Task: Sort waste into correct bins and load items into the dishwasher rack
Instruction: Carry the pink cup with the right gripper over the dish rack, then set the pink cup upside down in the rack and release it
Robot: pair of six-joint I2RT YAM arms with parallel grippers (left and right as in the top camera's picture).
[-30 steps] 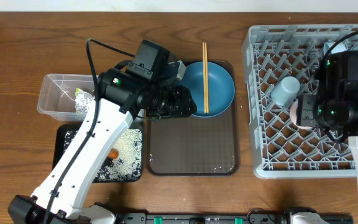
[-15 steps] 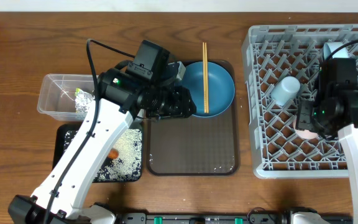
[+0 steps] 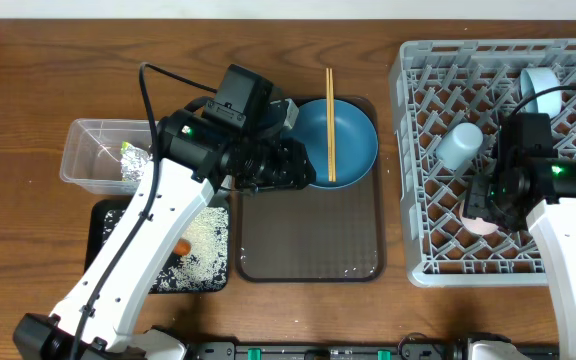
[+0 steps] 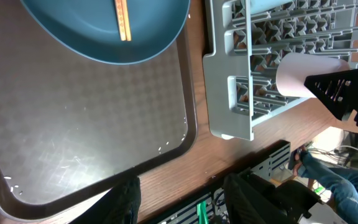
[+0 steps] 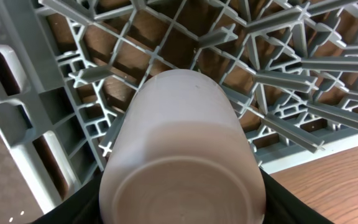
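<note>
Pale pink cup (image 5: 182, 146) sits clamped between the right gripper's (image 3: 486, 200) two fingers, jaws closed on its sides. In the right wrist view its base faces the camera. It is low over the near-left part of the dishwasher rack (image 3: 428, 255); whether it touches the pegs cannot be told.

Right arm reaches in from the near right corner of the rack, wrist turned down.

Left gripper (image 4: 185, 202) hangs partly open and holds nothing, above the brown tray (image 3: 308, 250) beside the blue plate (image 3: 353, 140). Left arm runs diagonally from the near edge of the counter (image 3: 28, 90).

Change: over the last second the right gripper and cup have come nearer and leftward across the rack. Left arm has not moved.

Containers:
- The rack also holds a light blue cup (image 3: 460, 146), just beyond the pink one.
- The brown tray carries the plate at its far end, chopsticks (image 3: 330, 120) laid across it.
- The clear tub (image 3: 88, 140) holds the foil wrapper (image 3: 133, 166).
- The black tray (image 3: 103, 225) holds white rice bits (image 3: 206, 232) and a carrot piece (image 3: 181, 246), partly under the left arm.
</note>
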